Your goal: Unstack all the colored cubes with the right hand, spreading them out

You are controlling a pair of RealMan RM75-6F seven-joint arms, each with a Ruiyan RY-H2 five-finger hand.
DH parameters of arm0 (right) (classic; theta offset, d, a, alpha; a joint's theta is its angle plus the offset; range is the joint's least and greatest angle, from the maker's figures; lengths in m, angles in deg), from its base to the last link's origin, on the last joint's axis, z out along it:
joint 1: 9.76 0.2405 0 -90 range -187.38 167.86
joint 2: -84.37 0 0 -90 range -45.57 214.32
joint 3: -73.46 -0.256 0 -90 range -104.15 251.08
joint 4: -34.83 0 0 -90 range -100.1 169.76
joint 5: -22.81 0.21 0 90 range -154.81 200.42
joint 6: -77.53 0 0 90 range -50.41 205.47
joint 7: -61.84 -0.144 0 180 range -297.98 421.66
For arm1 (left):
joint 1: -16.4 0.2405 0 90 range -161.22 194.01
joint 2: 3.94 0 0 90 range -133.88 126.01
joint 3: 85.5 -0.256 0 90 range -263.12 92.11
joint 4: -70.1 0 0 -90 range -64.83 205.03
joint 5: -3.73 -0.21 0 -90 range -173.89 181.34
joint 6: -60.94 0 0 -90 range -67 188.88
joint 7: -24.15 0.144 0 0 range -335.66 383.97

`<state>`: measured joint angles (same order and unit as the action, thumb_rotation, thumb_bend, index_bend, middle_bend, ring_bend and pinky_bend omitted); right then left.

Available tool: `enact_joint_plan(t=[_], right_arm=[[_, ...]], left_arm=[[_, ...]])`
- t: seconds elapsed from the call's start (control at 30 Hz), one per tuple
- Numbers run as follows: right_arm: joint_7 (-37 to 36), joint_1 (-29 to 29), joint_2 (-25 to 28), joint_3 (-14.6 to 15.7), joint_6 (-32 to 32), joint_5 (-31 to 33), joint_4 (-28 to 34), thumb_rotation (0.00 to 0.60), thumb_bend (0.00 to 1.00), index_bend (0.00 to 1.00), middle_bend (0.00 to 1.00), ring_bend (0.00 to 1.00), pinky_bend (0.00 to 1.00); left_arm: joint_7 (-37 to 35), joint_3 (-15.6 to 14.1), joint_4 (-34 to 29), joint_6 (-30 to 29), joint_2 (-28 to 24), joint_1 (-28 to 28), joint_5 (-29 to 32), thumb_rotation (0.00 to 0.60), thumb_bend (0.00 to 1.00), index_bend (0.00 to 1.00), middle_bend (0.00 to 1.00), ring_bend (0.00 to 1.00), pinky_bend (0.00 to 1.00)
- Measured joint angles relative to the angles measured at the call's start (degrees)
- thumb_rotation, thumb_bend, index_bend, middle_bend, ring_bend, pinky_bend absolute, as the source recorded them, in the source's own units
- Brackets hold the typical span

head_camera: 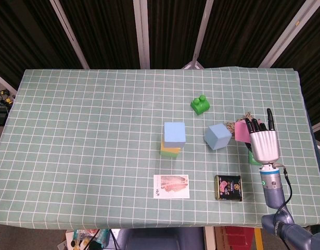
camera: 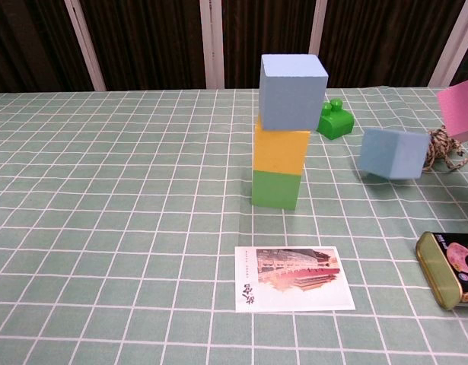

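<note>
A stack of three cubes stands mid-table: a light blue cube (head_camera: 174,132) (camera: 293,90) on a yellow cube (camera: 280,152) on a green cube (camera: 275,188). A second light blue cube (head_camera: 217,136) (camera: 393,153) sits tilted and blurred to the right of the stack, free of any hand. Whether it touches the cloth I cannot tell. My right hand (head_camera: 265,141) holds a pink cube (head_camera: 240,130) (camera: 460,103) against its fingers, tilted and raised off the table at the far right. The left hand is out of both views.
A green toy brick (head_camera: 200,104) (camera: 334,120) lies behind the stack. A coil of twine (camera: 445,144) and a green packet (head_camera: 252,158) lie by my right hand. A tin (head_camera: 229,187) (camera: 451,267) and a picture card (head_camera: 171,186) (camera: 293,278) lie near the front edge.
</note>
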<state>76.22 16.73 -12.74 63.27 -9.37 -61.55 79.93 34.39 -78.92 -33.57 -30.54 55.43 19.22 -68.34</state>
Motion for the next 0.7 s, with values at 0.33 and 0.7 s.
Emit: enact_joint_plan(t=[0.33, 0.7], right_arm=[[-7.51, 1.16, -1.76, -4.30, 6.17, 6.11, 6.64, 0.600, 0.21, 0.30, 0.57, 0.56, 0.07], [-18.64, 4.30, 2.79, -16.53, 20.01, 21.54, 25.31, 0.600, 0.21, 0.30, 0.57, 0.54, 0.07]], left_arm=[[0.39, -0.02, 0.03, 0.45, 0.07, -0.23, 0.18, 0.600, 0.17, 0.19, 0.00, 0.00, 0.05], [-0.34, 0.74, 0.12, 0.11, -0.18, -0.10, 1.25, 0.600, 0.17, 0.20, 0.00, 0.00, 0.05]])
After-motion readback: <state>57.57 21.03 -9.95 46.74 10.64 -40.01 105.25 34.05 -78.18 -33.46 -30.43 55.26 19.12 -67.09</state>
